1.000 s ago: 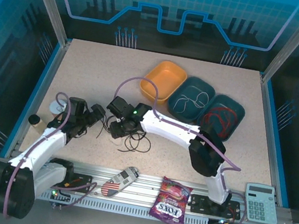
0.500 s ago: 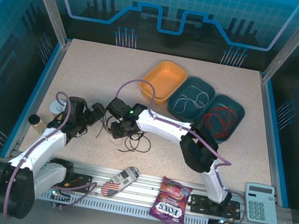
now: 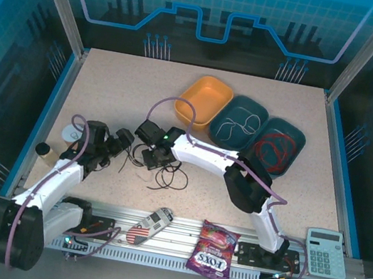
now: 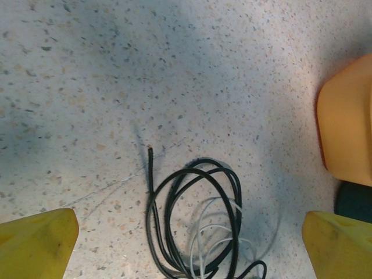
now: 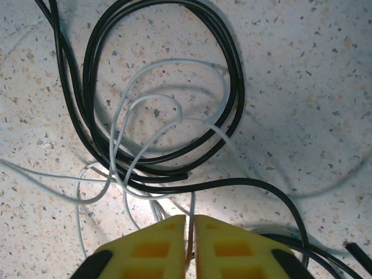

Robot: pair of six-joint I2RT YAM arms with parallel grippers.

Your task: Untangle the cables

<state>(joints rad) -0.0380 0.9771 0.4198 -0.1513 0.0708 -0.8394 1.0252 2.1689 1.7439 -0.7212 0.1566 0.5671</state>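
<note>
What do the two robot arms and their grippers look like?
The left arm and right arm have white links, black joints and a lilac hose each. The left gripper and right gripper have blocky yellow fingers.

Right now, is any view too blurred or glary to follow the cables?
Right wrist: sharp, black cable and white cable distinct, bright patch by the right end effector. Left wrist: clear, shadow upper left. Top external: cables tiny.
</note>
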